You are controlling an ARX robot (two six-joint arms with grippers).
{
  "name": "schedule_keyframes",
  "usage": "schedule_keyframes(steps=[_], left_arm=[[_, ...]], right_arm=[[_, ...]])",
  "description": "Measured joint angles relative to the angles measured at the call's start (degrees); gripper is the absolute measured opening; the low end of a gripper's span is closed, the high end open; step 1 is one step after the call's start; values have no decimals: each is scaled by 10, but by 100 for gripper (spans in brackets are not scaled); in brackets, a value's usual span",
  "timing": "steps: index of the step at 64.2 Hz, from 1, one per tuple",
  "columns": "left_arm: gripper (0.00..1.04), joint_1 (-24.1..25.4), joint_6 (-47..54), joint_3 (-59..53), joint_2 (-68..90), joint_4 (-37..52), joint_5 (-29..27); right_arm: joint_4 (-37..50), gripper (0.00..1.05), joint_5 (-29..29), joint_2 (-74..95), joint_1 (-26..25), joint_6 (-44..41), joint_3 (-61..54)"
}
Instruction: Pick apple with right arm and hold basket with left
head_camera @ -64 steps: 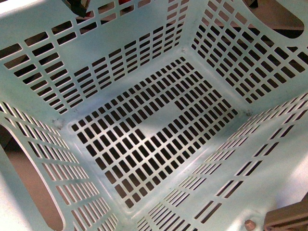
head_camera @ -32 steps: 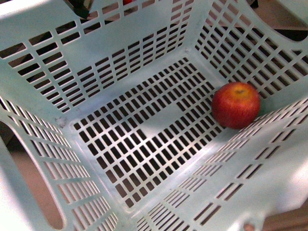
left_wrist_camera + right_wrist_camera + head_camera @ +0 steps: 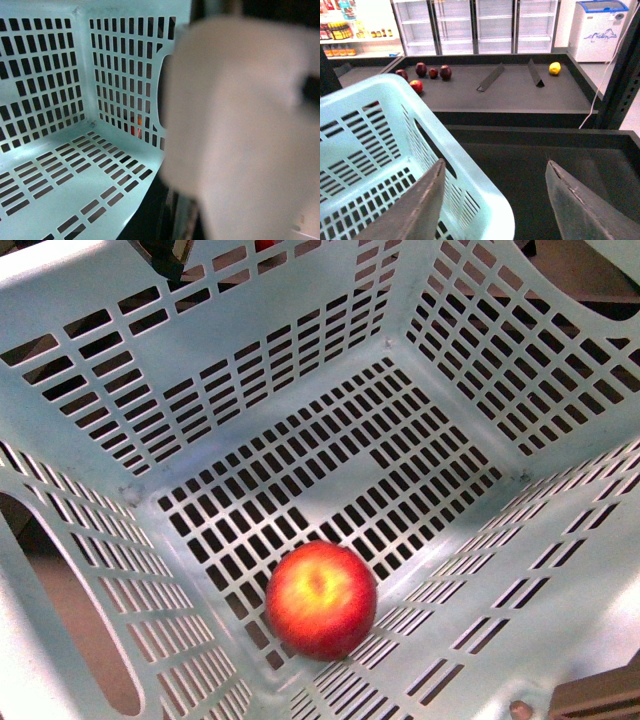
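The apple (image 3: 320, 600) is found inside the basket (image 3: 60, 275), on the slotted floor where it meets the near wall, touching or almost touching that wall. Its outline is a little soft, so it is judged that it is perhaps not fully at rest. It is probably placed there because the basket is held with a tilt and this edge is the low side, but the tilt itself cannot be confirmed.

In the right wrist view the right gripper (image 3: 495, 162) is seen with its two fingers spread wide apart and nothing between them. It is held above the basket rim, beside the dark shelf (image 3: 520, 95), on which small red and dark fruits (image 3: 432, 72) and one yellow fruit (image 3: 555, 68) are left. The picking part is therefore judged as done, with the apple given to the basket.

In the left wrist view the inside corner of the basket is shown very near, which fits an arm kept at the wall to support it. A large pale blurred shape (image 3: 240, 125) covers much of this view. The left fingers are not made out, so it cannot be told whether they are closed on the basket.
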Motion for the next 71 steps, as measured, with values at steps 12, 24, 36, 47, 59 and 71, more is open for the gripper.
schedule_keyframes(steps=[12, 24, 36, 47, 59, 71], left_arm=[[7, 0, 1, 0, 0, 0, -5], [7, 0, 0, 0, 0, 0, -2], [7, 0, 0, 0, 0, 0, -4], [7, 0, 0, 0, 0, 0, -3], [7, 0, 0, 0, 0, 0, -3], [7, 0, 0, 0, 0, 0, -2]], right_arm=[[1, 24, -25, -47, -26, -13, -50], [-12, 2, -83, -93, -77, -19, -80], [-32, 2, -86, -136, -89, -19, -104], [-57, 2, -86, -177, -90, -19, -120], [-85, 2, -86, -216, -90, -19, -131], [-87, 2, -87, -242, -90, -19, -142]])
